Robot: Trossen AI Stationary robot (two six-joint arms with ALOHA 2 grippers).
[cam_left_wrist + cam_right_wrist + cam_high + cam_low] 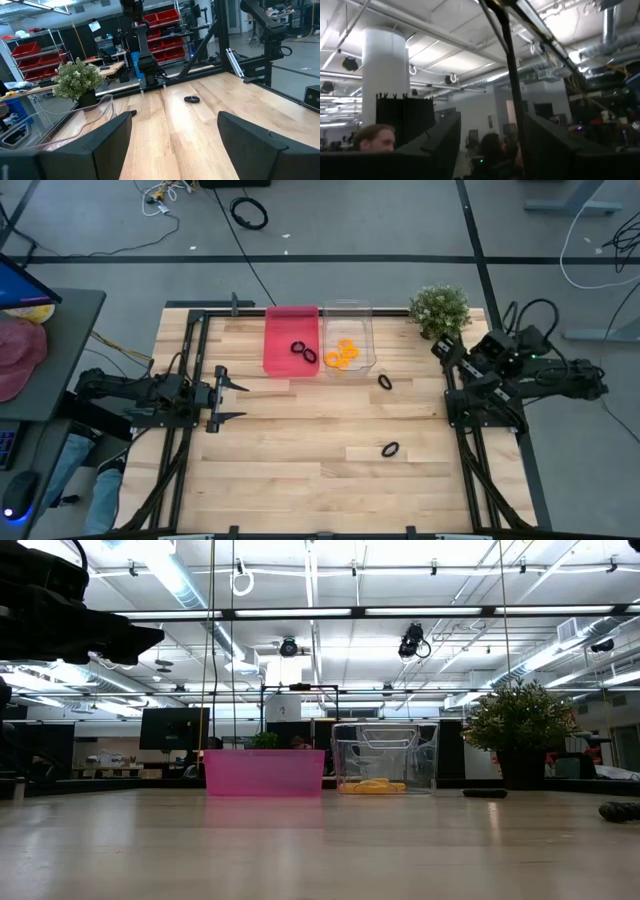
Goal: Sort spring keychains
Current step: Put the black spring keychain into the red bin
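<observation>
Two black spring keychains (303, 351) lie in the pink bin (275, 340), and orange ones (342, 354) lie in the clear bin (362, 330) beside it. Two more black keychains lie loose on the wooden table, one (385, 381) in front of the clear bin and one (390, 449) nearer the front edge. My left gripper (238, 401) stands open at the table's left side, pointing level across it, with nothing between its fingers (85, 150). My right gripper (443, 345) is raised at the far right near the plant, open and tipped upward; its wrist view shows the ceiling and people in the room.
A small potted plant (440, 308) stands at the table's far right corner, close to my right gripper. The two bins sit side by side at the far edge. Bare wood lies across the middle and front of the table (300, 470).
</observation>
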